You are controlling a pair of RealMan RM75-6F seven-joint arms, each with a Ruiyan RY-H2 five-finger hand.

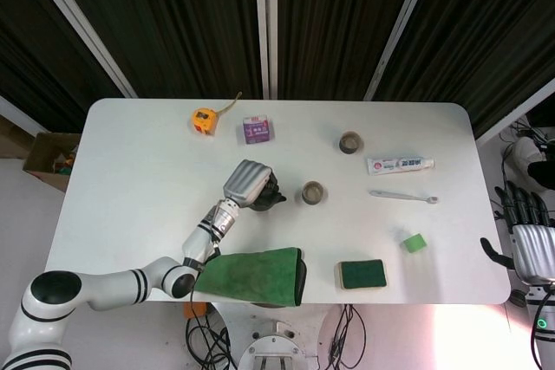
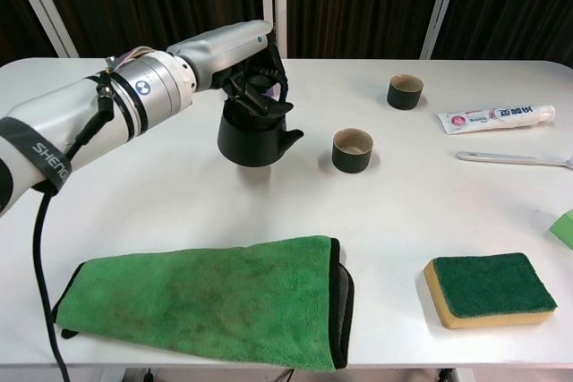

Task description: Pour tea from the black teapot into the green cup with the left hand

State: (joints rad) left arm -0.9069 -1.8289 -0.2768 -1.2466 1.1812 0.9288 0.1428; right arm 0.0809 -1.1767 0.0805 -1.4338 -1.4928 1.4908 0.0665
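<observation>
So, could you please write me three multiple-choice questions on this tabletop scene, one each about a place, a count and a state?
1. Where is the yellow tape measure?
A. far-left part of the white table
B. beside the sponge
C. on the cloth

2. How many small round cups stand on the table?
A. one
B. two
C. four

3. What is the left hand doing?
A. resting empty
B. holding the black teapot from above
C. pinching the spoon

Answers: 1 A, it lies near the far-left edge; 2 B, near cup and far cup; 3 B, fingers wrap the teapot's top.

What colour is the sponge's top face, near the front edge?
Dark green over a yellow base; the sponge shows best in the chest view.
</observation>
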